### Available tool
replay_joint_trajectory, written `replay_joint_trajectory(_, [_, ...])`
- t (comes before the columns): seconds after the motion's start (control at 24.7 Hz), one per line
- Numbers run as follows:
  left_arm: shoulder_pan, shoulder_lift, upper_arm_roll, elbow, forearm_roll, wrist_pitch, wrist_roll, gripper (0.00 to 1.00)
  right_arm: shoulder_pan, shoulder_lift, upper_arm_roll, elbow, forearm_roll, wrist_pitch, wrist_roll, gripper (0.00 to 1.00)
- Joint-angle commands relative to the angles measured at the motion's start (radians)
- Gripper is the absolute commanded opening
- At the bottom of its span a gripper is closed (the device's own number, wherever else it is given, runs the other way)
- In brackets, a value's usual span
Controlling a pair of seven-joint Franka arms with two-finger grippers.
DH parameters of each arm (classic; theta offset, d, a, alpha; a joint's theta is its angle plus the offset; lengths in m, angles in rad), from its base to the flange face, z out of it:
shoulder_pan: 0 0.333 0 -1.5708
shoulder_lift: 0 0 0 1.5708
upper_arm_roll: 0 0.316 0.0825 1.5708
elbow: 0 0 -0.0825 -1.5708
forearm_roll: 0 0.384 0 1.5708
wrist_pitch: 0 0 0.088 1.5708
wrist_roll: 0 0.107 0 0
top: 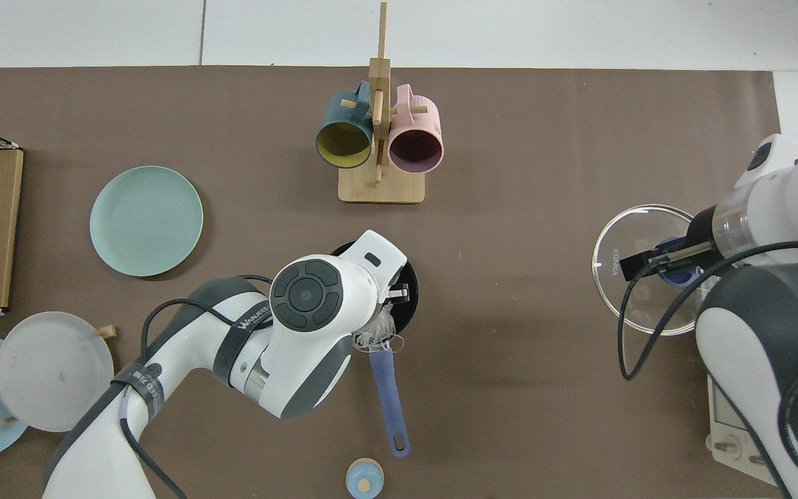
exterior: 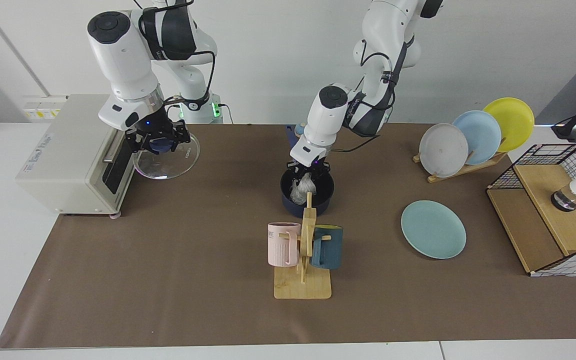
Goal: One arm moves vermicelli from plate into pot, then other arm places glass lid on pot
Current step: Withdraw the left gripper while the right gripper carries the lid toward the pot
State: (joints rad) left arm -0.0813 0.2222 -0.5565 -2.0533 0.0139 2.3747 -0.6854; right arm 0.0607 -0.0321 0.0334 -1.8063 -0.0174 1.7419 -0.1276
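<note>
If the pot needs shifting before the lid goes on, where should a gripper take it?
By the long blue handle, I'd judge, gripper coming straight down near its free end and closing across its narrow width. It sticks out flat from the pot toward the robots' side with bare mat around it, whereas the left gripper and the vermicelli occupy the rim.

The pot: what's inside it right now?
The vermicelli hangs down into the pot, with the left gripper dipped in at the rim above it. The pot's floor is hidden, so whether the strands rest there is unclear. The right gripper holds the glass lid by the toaster oven.
</note>
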Motion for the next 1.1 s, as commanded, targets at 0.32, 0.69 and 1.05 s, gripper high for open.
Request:
replay_joint_trajectory(0.32, [0.058,-0.033,0.012,0.201,-0.008,-0.279,0.017,1.0,0.001,0.004,0.029,-0.033,0.014,0.062,0.06,0.0])
replay_joint_trajectory(0.69, [0.095,-0.156,0.128,0.292,-0.017,-0.506,0.144,1.0,0.005,0.035,0.14,-0.039,0.014,0.116,0.293,0.0])
replay_joint_trajectory(1.05, [0.092,-0.316,0.317,0.291,-0.022,-0.681,0.36,1.0,0.025,0.092,0.289,0.01,-0.001,0.13,0.621,0.0])
